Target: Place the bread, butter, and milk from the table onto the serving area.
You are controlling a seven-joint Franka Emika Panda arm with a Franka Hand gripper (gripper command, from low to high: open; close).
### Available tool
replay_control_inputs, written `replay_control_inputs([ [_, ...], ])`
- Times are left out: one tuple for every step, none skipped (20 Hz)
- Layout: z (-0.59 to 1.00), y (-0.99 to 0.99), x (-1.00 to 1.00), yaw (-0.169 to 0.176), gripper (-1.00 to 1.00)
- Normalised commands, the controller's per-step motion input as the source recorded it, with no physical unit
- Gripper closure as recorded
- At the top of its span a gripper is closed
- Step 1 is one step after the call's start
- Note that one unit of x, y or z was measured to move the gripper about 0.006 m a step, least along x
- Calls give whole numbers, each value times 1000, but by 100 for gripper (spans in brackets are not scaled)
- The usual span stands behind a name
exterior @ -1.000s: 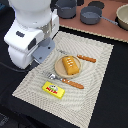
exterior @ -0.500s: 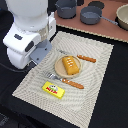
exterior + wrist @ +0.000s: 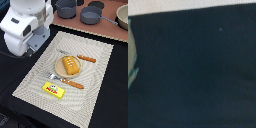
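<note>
The bread (image 3: 71, 65) lies on the round tan plate (image 3: 58, 64) in the middle of the cream placemat (image 3: 95, 85). The yellow butter box (image 3: 53, 89) lies flat on the mat's near edge, in front of the fork (image 3: 65, 81). The milk does not show in the exterior view. The wrist view shows black tabletop (image 3: 198, 75) and a pale shape with a teal streak (image 3: 131, 55) at the picture's edge; I cannot tell what it is. My white arm (image 3: 22, 30) hangs over the table by the mat's corner at the exterior view's left. Its fingers are hidden.
A knife (image 3: 86, 58) lies beside the plate. A reddish-brown board (image 3: 107, 30) at the back holds two grey pots (image 3: 91, 15) (image 3: 66, 7). A tan bowl (image 3: 123, 15) sits at the back of the exterior view's right. Black table (image 3: 112, 100) surrounds the mat.
</note>
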Motion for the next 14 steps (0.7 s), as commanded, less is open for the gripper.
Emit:
replay_control_inputs([
  [0, 743, -697, 1, -100],
  [0, 754, -700, 1, -100],
  [0, 763, -697, 1, -100],
  [0, 783, -669, 2, -100],
  [0, 789, -654, 4, -100],
  [0, 800, -651, 3, -100],
  [0, 820, -631, 3, -100],
  [0, 854, -589, 2, -100],
  [0, 869, -577, 0, -100],
  [0, 880, -554, 0, -100],
  [0, 894, -520, 0, -100],
  [0, 926, -446, 0, -100],
  [0, 943, -423, 0, -100],
  [0, 943, -420, 0, -100],
])
